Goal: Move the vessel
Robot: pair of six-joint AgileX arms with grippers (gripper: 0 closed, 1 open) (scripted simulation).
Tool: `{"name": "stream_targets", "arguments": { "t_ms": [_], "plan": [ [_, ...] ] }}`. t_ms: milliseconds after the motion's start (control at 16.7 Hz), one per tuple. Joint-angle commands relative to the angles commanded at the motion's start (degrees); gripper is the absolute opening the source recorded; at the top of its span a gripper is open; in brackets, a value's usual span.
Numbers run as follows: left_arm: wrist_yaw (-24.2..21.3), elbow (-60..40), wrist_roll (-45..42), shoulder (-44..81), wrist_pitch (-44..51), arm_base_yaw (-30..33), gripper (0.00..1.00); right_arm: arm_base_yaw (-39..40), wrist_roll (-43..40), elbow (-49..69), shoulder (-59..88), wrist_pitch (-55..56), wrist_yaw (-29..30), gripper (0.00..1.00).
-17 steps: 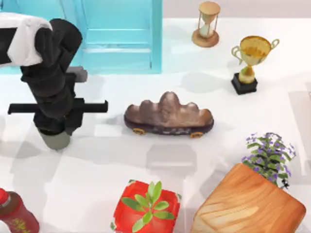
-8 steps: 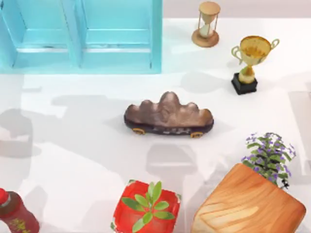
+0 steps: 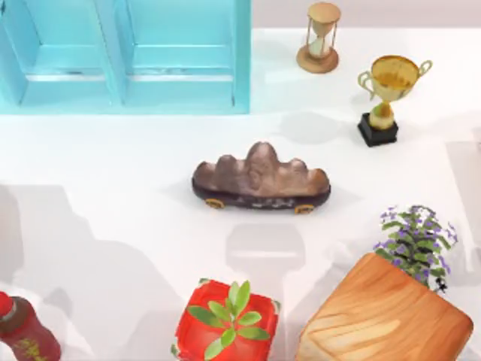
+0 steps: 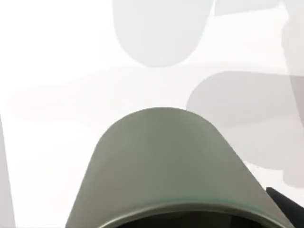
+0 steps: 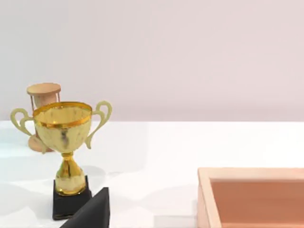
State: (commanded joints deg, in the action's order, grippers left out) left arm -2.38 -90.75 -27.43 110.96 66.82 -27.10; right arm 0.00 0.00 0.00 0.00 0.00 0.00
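The vessel [image 4: 164, 166] is a plain grey-green cup. It sits very close in the left wrist view, hanging above the white table with its dark rim nearest the camera. A dark piece of my left gripper [image 4: 286, 203] shows beside the cup's rim, and the cup stays fixed in front of that wrist, held. In the right wrist view a dark part of my right gripper [image 5: 91, 213] juts in beside the gold trophy [image 5: 64, 142]; that arm is parked off the table's right side.
A brown rock ornament [image 3: 260, 180] lies mid-table. The blue cabinet [image 3: 128, 56] stands at the back left, the hourglass [image 3: 322, 37] and gold trophy [image 3: 391, 94] at the back right. Along the front are a red plant pot [image 3: 225, 320], a wooden box [image 3: 387, 316], purple flowers [image 3: 417, 241] and a red bottle [image 3: 22, 331].
My left arm, carrying the cup, has gone left out of the top view. Its shadow has slid towards the table's left edge. Nothing else has shifted.
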Motion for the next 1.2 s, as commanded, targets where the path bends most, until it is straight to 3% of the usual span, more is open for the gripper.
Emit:
{"name": "stream_targets", "arguments": {
  "t_ms": [480,900,1200],
  "plan": [
    [-0.45,0.73,-1.79,0.84,1.82,-0.39,0.0,0.0,0.0,0.0,0.0,0.0,0.0,1.0],
    [-1.19,5.26,-6.46,2.62,-5.79,-8.33,0.0,0.0,0.0,0.0,0.0,0.0,0.0,1.0],
    [-0.61,9.22,-3.45,5.27,-10.93,-2.63,0.0,0.0,0.0,0.0,0.0,0.0,0.0,1.0]
  ]
}}
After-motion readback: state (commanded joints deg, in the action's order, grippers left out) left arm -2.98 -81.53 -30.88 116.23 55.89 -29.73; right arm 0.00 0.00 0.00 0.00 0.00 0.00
